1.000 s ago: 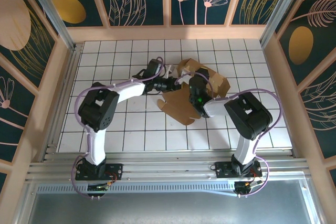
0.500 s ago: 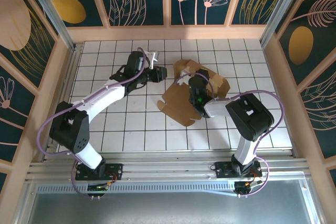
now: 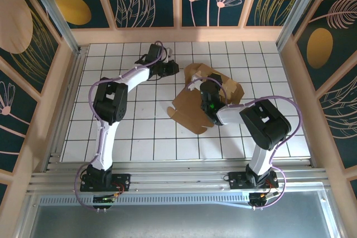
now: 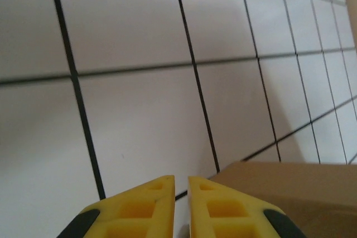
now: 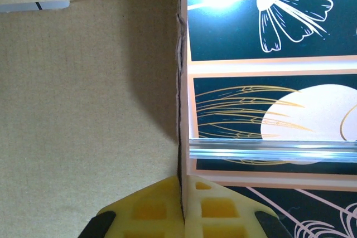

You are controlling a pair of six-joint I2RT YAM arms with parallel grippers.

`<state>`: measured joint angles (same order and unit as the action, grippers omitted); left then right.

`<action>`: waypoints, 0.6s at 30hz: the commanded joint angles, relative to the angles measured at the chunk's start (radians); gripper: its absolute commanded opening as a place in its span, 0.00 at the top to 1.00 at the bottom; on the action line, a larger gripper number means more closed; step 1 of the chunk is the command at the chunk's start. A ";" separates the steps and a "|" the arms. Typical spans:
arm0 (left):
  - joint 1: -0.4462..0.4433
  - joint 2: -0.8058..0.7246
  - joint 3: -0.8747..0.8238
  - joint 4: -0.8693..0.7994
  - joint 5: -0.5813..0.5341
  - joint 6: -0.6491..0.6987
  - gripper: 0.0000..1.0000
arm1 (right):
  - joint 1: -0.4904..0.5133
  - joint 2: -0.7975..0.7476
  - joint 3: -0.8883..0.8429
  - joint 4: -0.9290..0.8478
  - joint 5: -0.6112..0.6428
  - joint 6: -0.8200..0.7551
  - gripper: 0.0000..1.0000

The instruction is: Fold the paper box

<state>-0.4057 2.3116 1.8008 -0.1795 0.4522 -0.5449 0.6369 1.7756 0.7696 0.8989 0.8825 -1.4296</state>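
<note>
Top view: the left gripper point(image 3: 174, 68) sits above and left of frame centre, over the white tiled table point(image 3: 122, 132). It is near the paper box point(image 3: 189, 112) but apart from it.

Left wrist view: its yellow fingers point(image 4: 150, 199) are nearly together, with a thin slit between them and nothing in it. Brown cardboard shows at lower right.

Top view: the paper box lies at frame centre, partly folded, with a flat panel toward lower left and flaps raised toward upper right. The right gripper point(image 3: 207, 87) is at the box's middle.

Right wrist view: its fingers point(image 5: 215, 204) are pressed together on an upright cardboard edge.
</note>
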 commanded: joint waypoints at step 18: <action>-0.098 -0.104 -0.189 0.141 0.237 0.099 0.86 | 0.015 -0.011 -0.006 -0.095 -0.005 0.058 1.00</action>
<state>-0.4965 2.2601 1.6585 -0.0921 0.6472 -0.4629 0.6376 1.7752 0.7704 0.8898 0.8829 -1.4090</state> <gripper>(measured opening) 0.141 0.055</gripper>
